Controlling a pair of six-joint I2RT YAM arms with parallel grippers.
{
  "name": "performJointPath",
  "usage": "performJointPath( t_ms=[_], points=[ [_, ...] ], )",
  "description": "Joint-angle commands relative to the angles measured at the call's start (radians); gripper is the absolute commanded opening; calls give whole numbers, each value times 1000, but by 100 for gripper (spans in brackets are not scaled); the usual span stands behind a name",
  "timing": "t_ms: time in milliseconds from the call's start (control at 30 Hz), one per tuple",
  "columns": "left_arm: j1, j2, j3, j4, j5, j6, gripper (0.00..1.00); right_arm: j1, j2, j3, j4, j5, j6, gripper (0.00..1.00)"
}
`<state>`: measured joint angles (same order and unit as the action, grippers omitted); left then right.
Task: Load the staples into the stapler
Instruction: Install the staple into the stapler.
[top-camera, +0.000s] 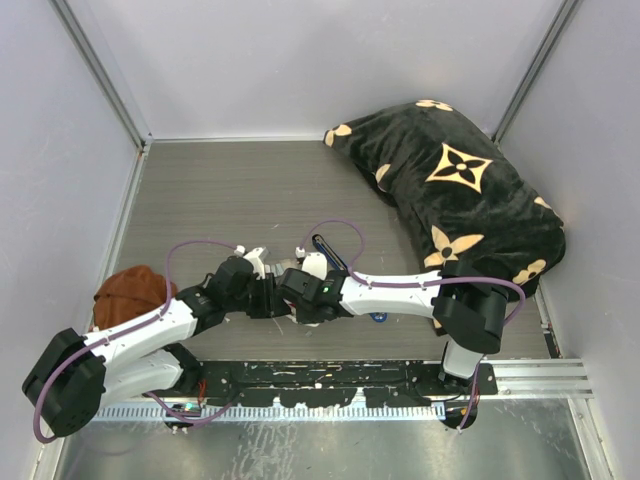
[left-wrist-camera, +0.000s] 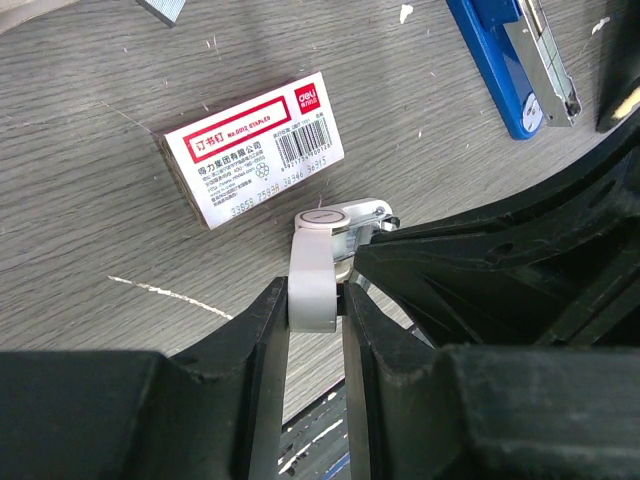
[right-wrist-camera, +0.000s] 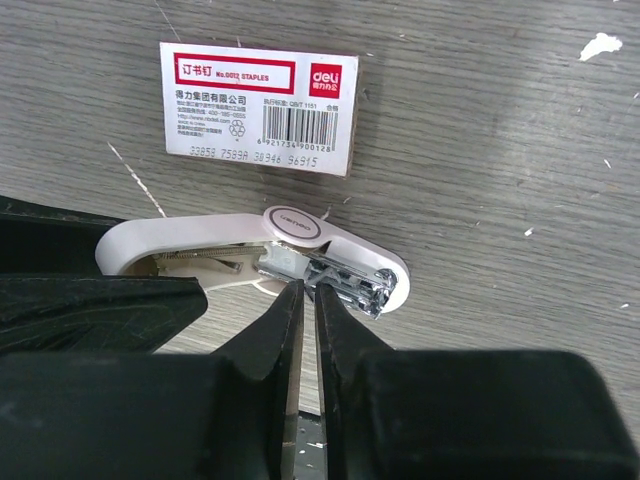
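Loading seems not yet done: the stapler (left-wrist-camera: 495, 70) lies open beside the box (left-wrist-camera: 255, 145). Left jaws clench a white piece (left-wrist-camera: 312, 270) near the box; right jaws' state is unclear.

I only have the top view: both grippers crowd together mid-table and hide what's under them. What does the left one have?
Observer: The left gripper is clamped on one end of a white piece, not the blue stapler.
Operator: And the right?
Observer: The right gripper has its tips nearly together at that piece's metal inner part; whether they pinch anything, I can't tell.
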<state>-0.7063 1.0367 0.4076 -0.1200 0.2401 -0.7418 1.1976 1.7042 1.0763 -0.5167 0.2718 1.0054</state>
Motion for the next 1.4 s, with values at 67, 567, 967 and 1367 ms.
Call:
performJointPath(
  t_ms=[67, 567, 967, 1367],
  points=[
    [3, -2, 49, 41, 11, 24, 26, 0, -8, 46, -36, 24, 6, 20],
    [2, -6, 60, 27, 8, 36, 26, 0, -80, 63, -45, 40, -9, 30],
    [3, -13, 62, 18, 8, 45, 42, -4, -153, 32, -52, 82, -59, 43],
    [2, -20, 38, 74, 39, 25, 51, -19, -145, -37, -20, 74, -54, 53]
  ],
)
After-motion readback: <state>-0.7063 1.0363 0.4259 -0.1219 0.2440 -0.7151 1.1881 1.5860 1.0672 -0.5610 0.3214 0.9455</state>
